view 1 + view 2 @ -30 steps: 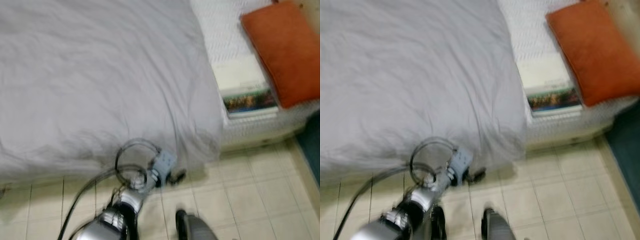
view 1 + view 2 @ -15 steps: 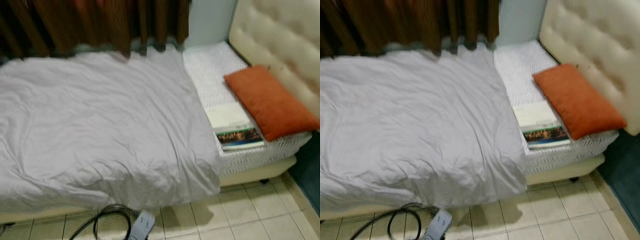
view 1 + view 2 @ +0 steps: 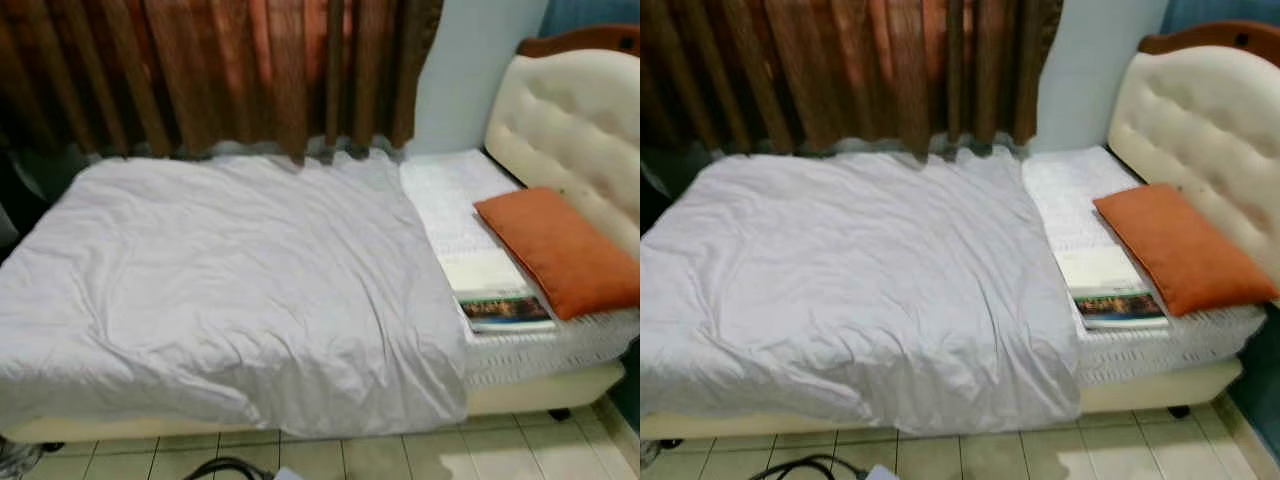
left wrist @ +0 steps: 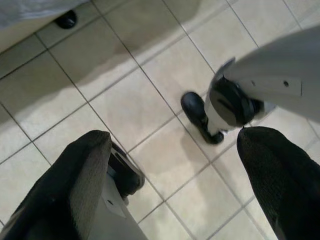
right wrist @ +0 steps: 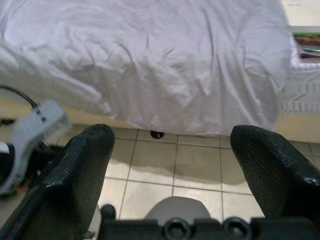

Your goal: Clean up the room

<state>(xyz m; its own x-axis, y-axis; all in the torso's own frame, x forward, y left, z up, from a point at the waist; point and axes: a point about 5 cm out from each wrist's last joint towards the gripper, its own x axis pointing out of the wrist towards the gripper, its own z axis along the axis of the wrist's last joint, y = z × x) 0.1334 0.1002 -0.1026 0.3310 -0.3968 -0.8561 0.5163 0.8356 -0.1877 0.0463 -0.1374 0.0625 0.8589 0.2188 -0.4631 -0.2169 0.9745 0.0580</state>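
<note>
A bed stands before me under a wrinkled grey duvet [image 3: 230, 290]. An orange pillow [image 3: 560, 250] lies at its head on the white mattress [image 3: 455, 195]. Beside the pillow lies a book [image 3: 497, 295] with a colourful cover edge. My left gripper [image 4: 172, 175] hangs open over the tiled floor [image 4: 150, 100], near my own leg and foot. My right gripper [image 5: 170, 165] is open as well, low above the floor and facing the duvet's hanging edge [image 5: 165, 80], with nothing between its fingers.
Brown curtains [image 3: 220, 70] hang behind the bed and a cream tufted headboard [image 3: 570, 120] rises at the right. A black cable [image 3: 805, 466] and a grey part of my left arm show above the tiles by the bed's near edge. A bed foot [image 5: 157, 134] shows under the duvet.
The camera has tilted up: the view rose from the floor and my arm to the whole bed, curtains and headboard. Nothing on the bed has moved.
</note>
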